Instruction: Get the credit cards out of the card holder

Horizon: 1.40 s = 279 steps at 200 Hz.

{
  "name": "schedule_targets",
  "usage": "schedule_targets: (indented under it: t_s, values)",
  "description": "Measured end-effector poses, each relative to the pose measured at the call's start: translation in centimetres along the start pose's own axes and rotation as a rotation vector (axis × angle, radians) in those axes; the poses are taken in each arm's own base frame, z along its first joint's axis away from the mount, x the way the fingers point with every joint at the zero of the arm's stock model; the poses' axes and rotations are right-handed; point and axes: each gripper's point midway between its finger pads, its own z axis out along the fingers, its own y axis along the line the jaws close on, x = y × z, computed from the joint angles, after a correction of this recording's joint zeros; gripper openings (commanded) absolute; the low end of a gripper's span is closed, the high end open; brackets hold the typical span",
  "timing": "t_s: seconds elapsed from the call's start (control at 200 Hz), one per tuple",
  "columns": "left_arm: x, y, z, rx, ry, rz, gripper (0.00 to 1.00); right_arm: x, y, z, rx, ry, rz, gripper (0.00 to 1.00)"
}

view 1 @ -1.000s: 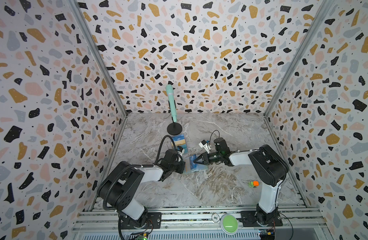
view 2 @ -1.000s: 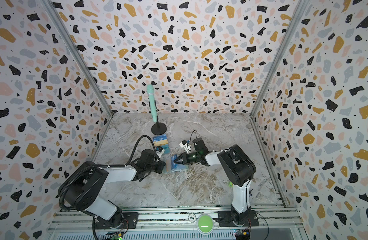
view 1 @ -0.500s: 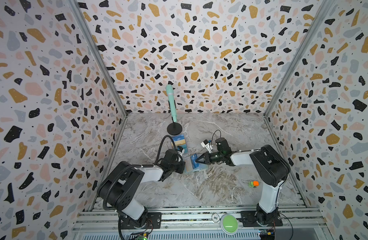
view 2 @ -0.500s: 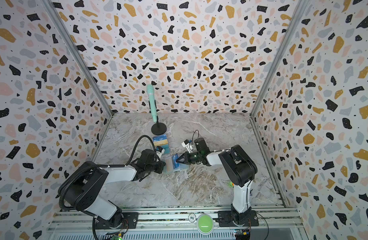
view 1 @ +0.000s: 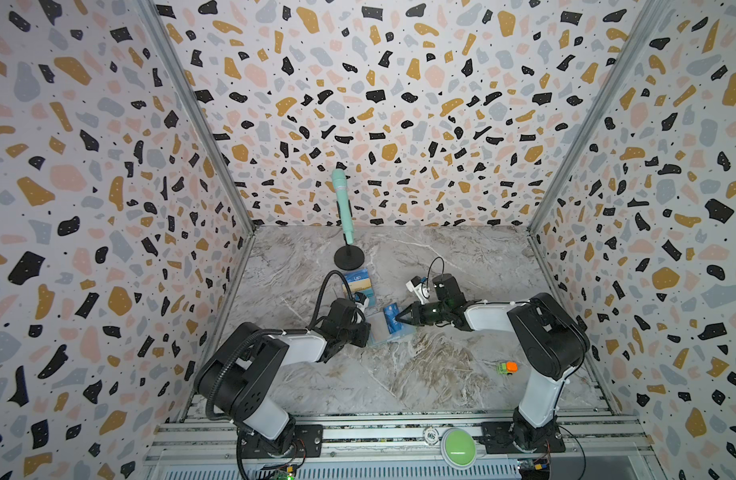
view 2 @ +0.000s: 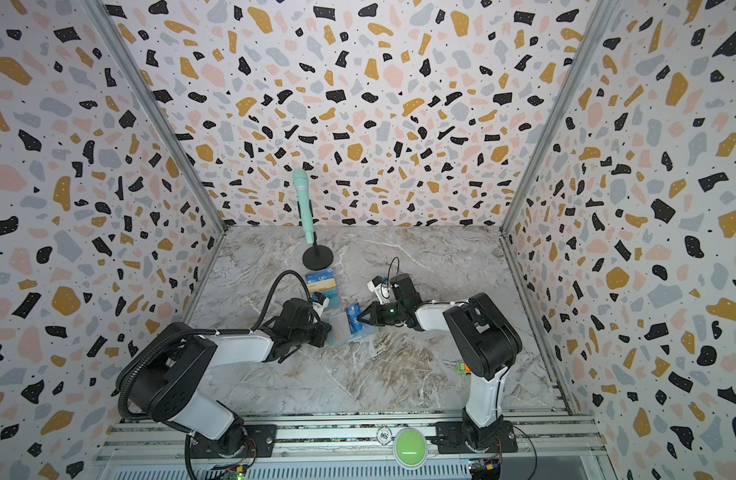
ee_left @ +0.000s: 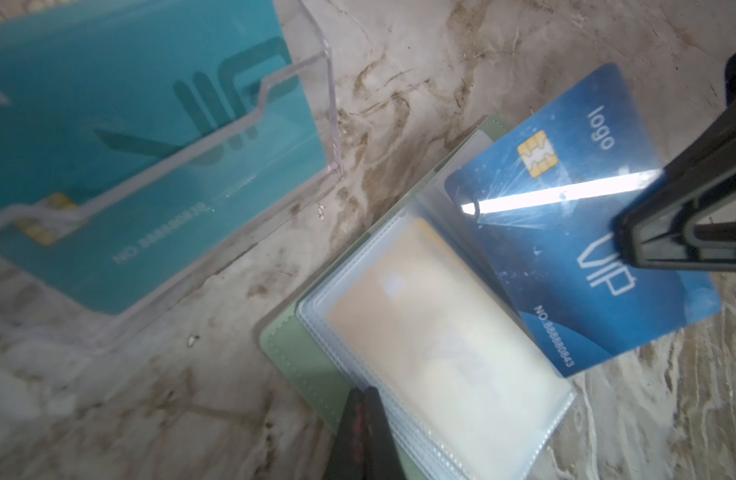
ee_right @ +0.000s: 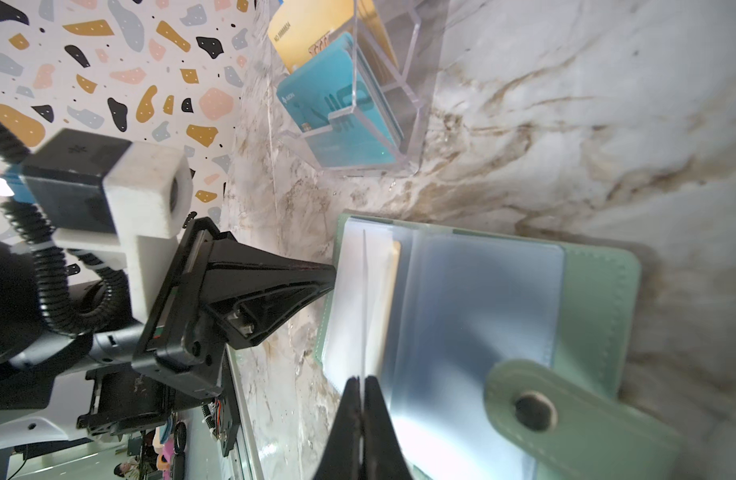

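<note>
Card holder (ee_right: pixel 598 299) open; right gripper (ee_right: pixel 363 382) pinches blue card (ee_left: pixel 544 266), left gripper (ee_right: pixel 332 281) (closed) touches its edge.

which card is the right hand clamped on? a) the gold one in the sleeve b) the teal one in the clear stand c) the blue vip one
c: the right hand is shut on the edge of the blue card, which sticks partway out of the holder.

Mint-green card holder (ee_left: pixel 291 353) lies open, blue card (ee_left: pixel 565 249) tilted partly out, golden card (ee_left: pixel 420 311) sleeved
</note>
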Motion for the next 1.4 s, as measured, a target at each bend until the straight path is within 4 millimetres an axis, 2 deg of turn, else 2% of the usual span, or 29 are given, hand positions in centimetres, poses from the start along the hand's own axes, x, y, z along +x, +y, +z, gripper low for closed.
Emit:
schedule_targets:
  t_s: [0.08, 0.325, 0.521, 0.756, 0.901, 1.061, 1.256, 1.396]
  values:
    - [0.0, 0.0, -0.1, -0.001, -0.002, -0.002, 0.00, 0.1, -0.2, -0.1, 0.017, 0.000, -0.002, 0.04]
    - [0.2, 0.1, -1.2, -0.021, -0.019, -0.006, 0.18, -0.8, 0.6, -1.3, 0.047, -0.040, -0.061, 0.04]
    - [-1.8, 0.0, -2.8, -0.036, -0.093, -0.009, 0.38, -1.3, 1.6, -2.4, 0.061, -0.069, -0.126, 0.04]
    - [-4.1, -1.0, -5.1, -0.012, -0.182, 0.017, 0.49, -0.9, 2.4, -3.8, 0.087, -0.037, -0.259, 0.02]
    - [-4.5, -2.1, -6.5, 0.033, -0.195, 0.053, 0.56, -0.8, 3.4, -5.1, 0.096, -0.010, -0.353, 0.02]
    - [-4.9, -4.3, -7.9, 0.142, -0.204, 0.084, 0.60, -0.3, 5.3, -6.5, 0.059, 0.000, -0.428, 0.02]
    - [-6.4, -6.9, -10.2, 0.285, -0.251, 0.113, 0.66, 0.6, 7.0, -7.4, 0.005, 0.020, -0.491, 0.02]
    - [-7.1, -7.5, -11.8, 0.362, -0.282, 0.111, 0.70, 0.9, 8.0, -8.1, -0.022, 0.018, -0.521, 0.02]
